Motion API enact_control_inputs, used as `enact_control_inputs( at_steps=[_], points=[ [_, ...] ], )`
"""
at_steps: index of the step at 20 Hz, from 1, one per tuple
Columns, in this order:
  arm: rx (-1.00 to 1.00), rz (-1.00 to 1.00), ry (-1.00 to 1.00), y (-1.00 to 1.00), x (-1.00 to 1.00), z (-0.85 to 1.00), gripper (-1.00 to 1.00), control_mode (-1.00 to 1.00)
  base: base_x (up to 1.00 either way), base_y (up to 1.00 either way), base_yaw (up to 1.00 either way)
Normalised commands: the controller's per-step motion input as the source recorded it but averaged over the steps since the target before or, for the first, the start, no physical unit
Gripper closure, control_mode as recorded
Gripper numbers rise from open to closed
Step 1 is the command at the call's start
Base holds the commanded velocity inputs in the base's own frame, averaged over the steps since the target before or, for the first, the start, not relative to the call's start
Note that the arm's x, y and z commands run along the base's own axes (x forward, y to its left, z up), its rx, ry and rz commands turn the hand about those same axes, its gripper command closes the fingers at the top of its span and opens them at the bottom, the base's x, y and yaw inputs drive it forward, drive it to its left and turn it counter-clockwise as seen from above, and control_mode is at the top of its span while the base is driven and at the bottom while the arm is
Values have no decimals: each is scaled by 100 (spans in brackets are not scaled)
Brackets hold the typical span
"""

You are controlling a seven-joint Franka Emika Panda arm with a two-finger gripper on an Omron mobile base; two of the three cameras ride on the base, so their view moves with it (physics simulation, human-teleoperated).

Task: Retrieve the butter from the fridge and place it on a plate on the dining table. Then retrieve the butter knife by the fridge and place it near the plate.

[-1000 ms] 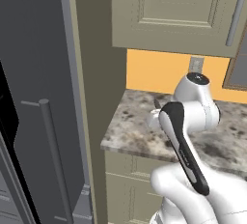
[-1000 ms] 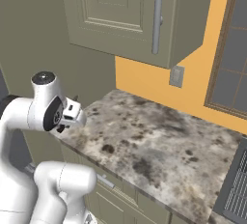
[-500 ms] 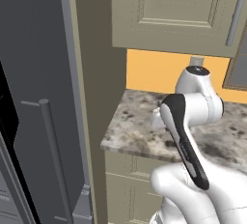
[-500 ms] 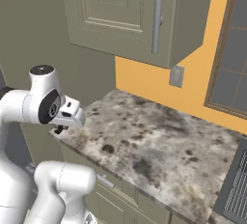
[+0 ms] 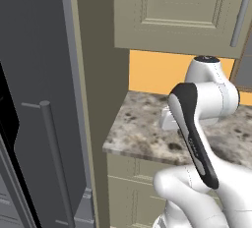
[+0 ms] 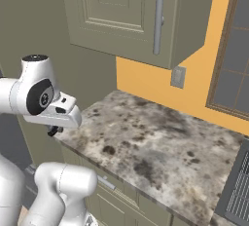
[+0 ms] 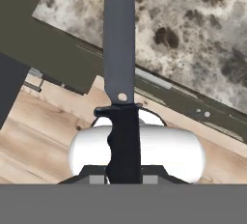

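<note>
My gripper [image 7: 124, 177] is shut on the butter knife [image 7: 119, 39]. Its black handle sits between the fingers and its grey blade points away from the hand, over the edge of a marbled wall counter [image 7: 193, 20]. From the right base view, the gripper [image 6: 53, 131] hangs just off the counter's left front corner [image 6: 73, 140]. In the left base view, the hand [image 5: 167, 119] is partly hidden behind my own forearm. The fridge [image 5: 39, 99] stands at the left, its dark grey door with a long bar handle [image 5: 54, 163]. The butter, the plate and the dining table are out of view.
Beige upper cupboards [image 6: 121, 10] hang over the marbled counter [image 6: 160, 147], in front of an orange wall with an outlet [image 6: 177, 76]. A window [image 6: 238, 49] and a stove grate [image 6: 238, 191] sit at the right. Below the hand lie beige drawers [image 7: 72, 49] and wood floor [image 7: 34, 131].
The arm has lifted a little and drawn the hand slightly back from the counter, with the knife still in the gripper.
</note>
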Motion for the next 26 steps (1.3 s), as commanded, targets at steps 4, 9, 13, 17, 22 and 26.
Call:
enact_control_inputs(
  at_steps=[4, 9, 13, 17, 22, 26],
  points=[
    [0, 0, 0, 0, 0, 0, 100, -100, 0, 0, 0],
    [0, 0, 0, 0, -4, 0, 100, 100, -35, 0, -6],
    [0, 0, 0, 0, 0, 0, 100, 100, -99, -24, -30],
    [0, 0, 0, 0, 0, 0, 100, 100, -94, -62, -44],
    [0, 0, 0, 0, 0, 0, 100, 100, -32, -77, -64],
    [0, 0, 0, 0, 0, 0, 100, 100, -2, -100, -61]
  ],
)
